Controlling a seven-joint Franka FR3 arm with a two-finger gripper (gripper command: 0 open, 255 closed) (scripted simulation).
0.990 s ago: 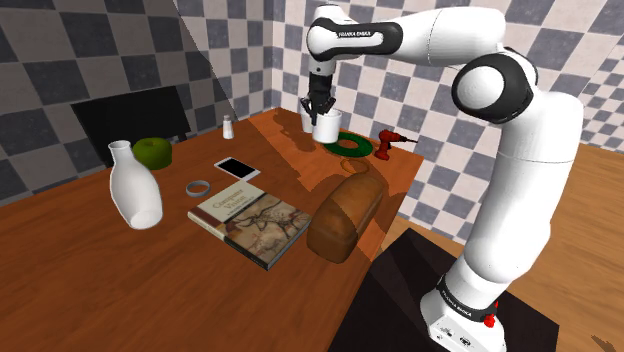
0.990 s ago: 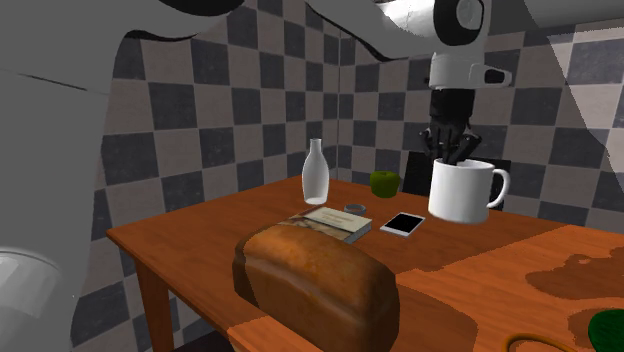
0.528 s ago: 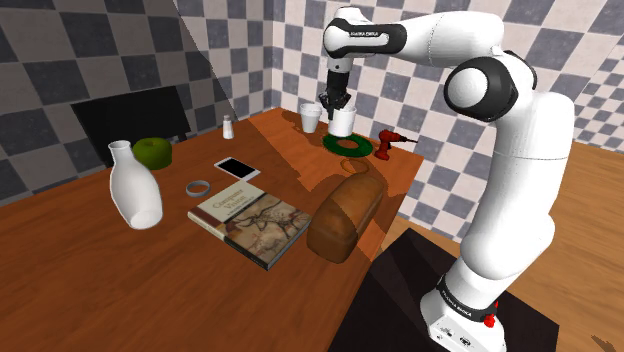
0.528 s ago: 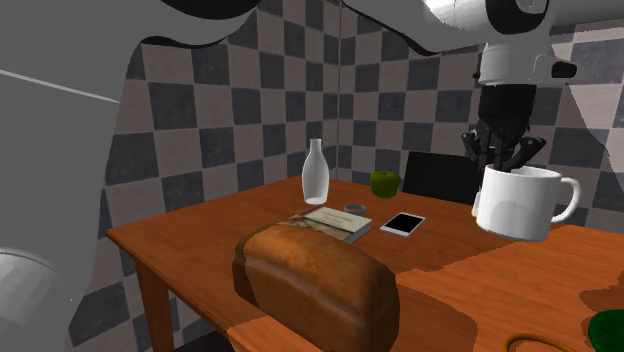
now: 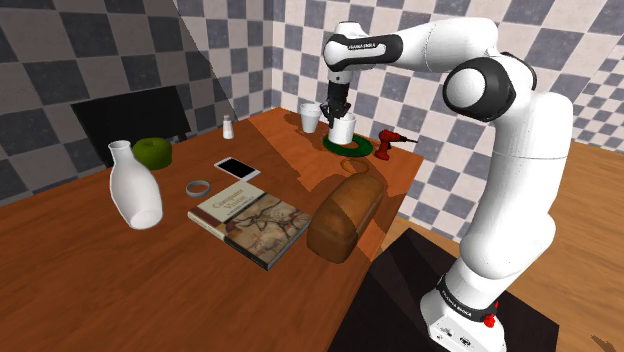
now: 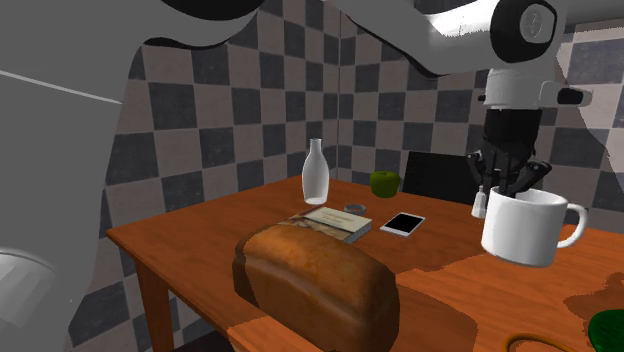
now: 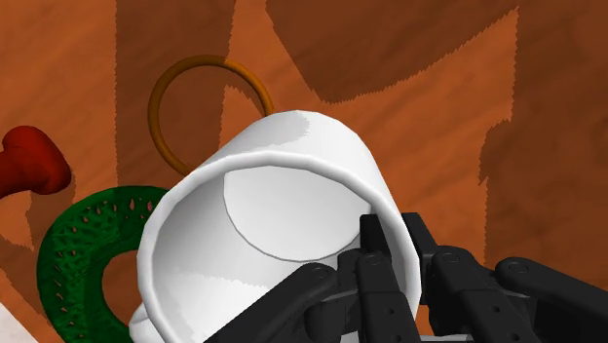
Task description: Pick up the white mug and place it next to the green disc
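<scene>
White mug (image 5: 343, 128) hangs clear of the table (image 5: 100, 260), carried by the end effector (image 5: 336, 112), which is clamped on the mug's rim wall: the wrist view shows one finger inside the mouth and the other against the outer wall, near one side of the rim. In the second exterior view the mug sits slightly tilted under the end effector, with its handle toward that view's right. In the shoulder view the mug appears over or just beside the green disc (image 5: 362, 148); the wrist view shows part of the disc under the mug's edge, so the exact offset cannot be told. Judged from this, the carry is nearly done and the descent and release remain. The main hazard is placement error: lowering straight down may seat the mug on the disc rather than next to it. A second hazard is the thin orange ring (image 7: 156, 107) lying on the table close by; a base landing across it would rock. The red toy drill (image 5: 386, 143) and the small white cup (image 5: 311, 117) stand near the disc, and a sideways correction could knock either one. Because the grip is off-centre on a smooth wall, the mug may swing or slip, and a release made with the base tilted could tip it over.
</scene>
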